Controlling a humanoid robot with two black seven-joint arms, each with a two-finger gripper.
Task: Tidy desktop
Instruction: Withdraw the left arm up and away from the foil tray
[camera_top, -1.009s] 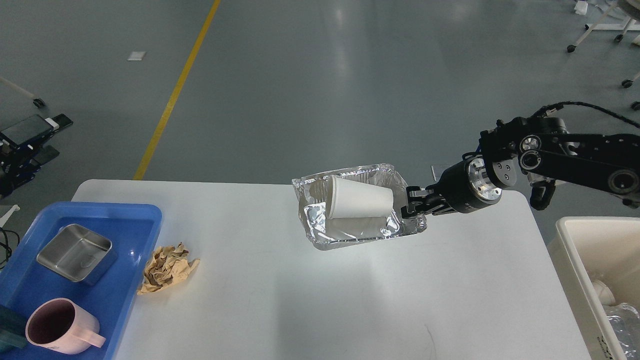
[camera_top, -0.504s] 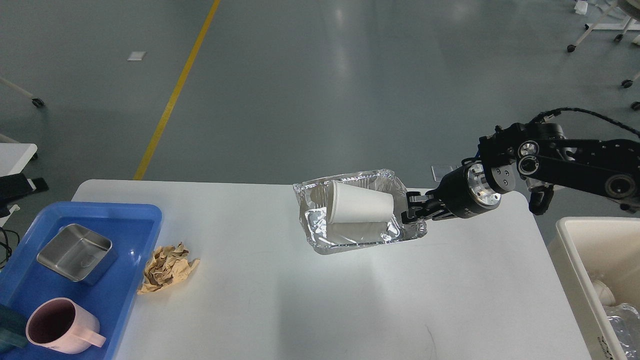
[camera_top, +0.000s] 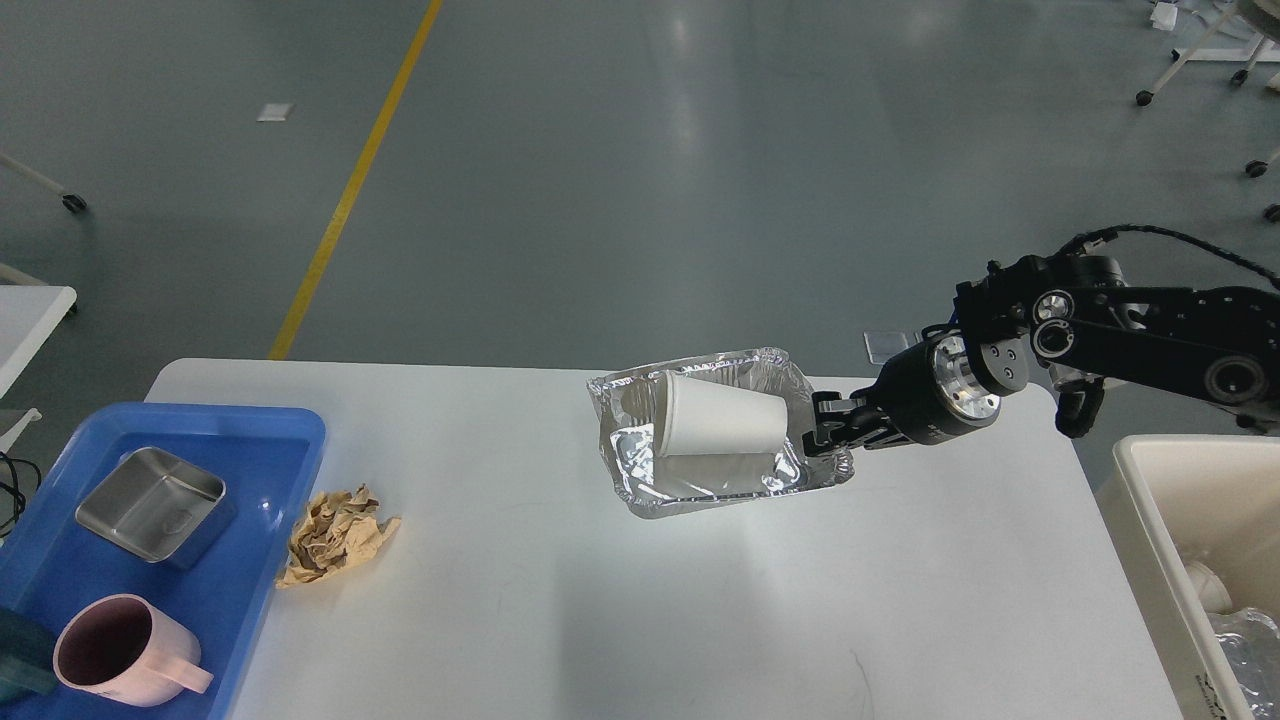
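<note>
The white desktop (camera_top: 640, 600) fills the lower part of the head view. My right gripper (camera_top: 825, 440) comes in from the right and is shut on the right rim of a silver foil tray (camera_top: 700, 480), holding it tilted above the desktop's far middle. A white paper cup (camera_top: 715, 420) lies on its side inside the foil tray. A crumpled brown paper ball (camera_top: 335, 535) lies on the desktop at the left, beside the blue tray. My left gripper is out of view.
A blue plastic tray (camera_top: 250, 440) at the left edge holds a steel container (camera_top: 155, 505) and a pink mug (camera_top: 120, 655). A cream-white bin (camera_top: 1150, 540) with white and clear waste stands beside the desktop's right edge.
My right gripper with the foil tray and cup has shifted slightly; the tray's tilt changed a little. The dark equipment at the far left has gone out of view.
</note>
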